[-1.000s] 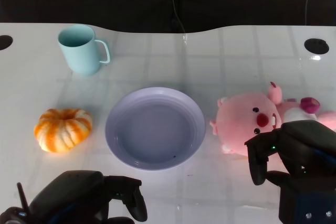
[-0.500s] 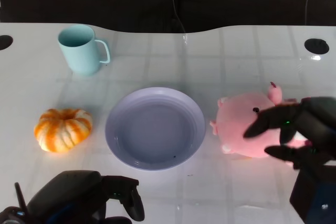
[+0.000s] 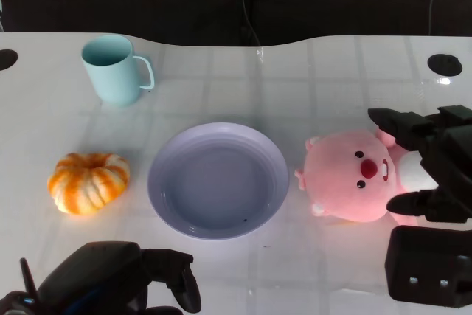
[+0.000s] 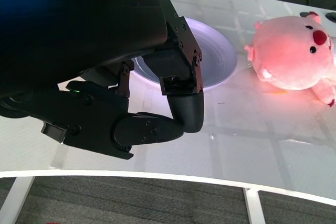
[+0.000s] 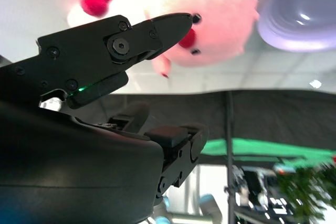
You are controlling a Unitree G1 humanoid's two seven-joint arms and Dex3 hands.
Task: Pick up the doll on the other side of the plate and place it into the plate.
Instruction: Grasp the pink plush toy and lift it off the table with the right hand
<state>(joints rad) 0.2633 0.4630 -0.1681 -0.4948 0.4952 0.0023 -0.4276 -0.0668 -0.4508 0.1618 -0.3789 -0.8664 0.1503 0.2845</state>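
1. Doll position first: the pink plush doll (image 3: 354, 184) lies on the white table (image 3: 332, 79) at the plate's 3 o'clock, its cheek just beside the rim of the lavender plate (image 3: 218, 180) but not in it. Nothing of the task is done yet.

2. Right hand (image 3: 428, 167) sits at the doll's 3 o'clock with fingers spread apart, one reaching over the raised arm and another low by the body; it holds nothing. Risk: the fingers bracket only the doll's far end, so closing here may pinch a limb and not the round head, and the soft toy could swing or slip out on the lift.

3. Soft plush compresses, I judge, so a shallow grasp may feel firm and still let go midway to the plate.

4. Pushing inward before closing could shove the doll against the plate rim and nudge the plate toward 9 o'clock, where the orange pumpkin (image 3: 88, 181) sits.

5. Left hand (image 3: 122, 282) rests at the plate's 7 o'clock, fingers curled in on nothing. It lies clear of the path, though the plate sliding its way is a small hazard.

6. Teal mug (image 3: 113, 68) at 11 o'clock stands well apart and looks safe.
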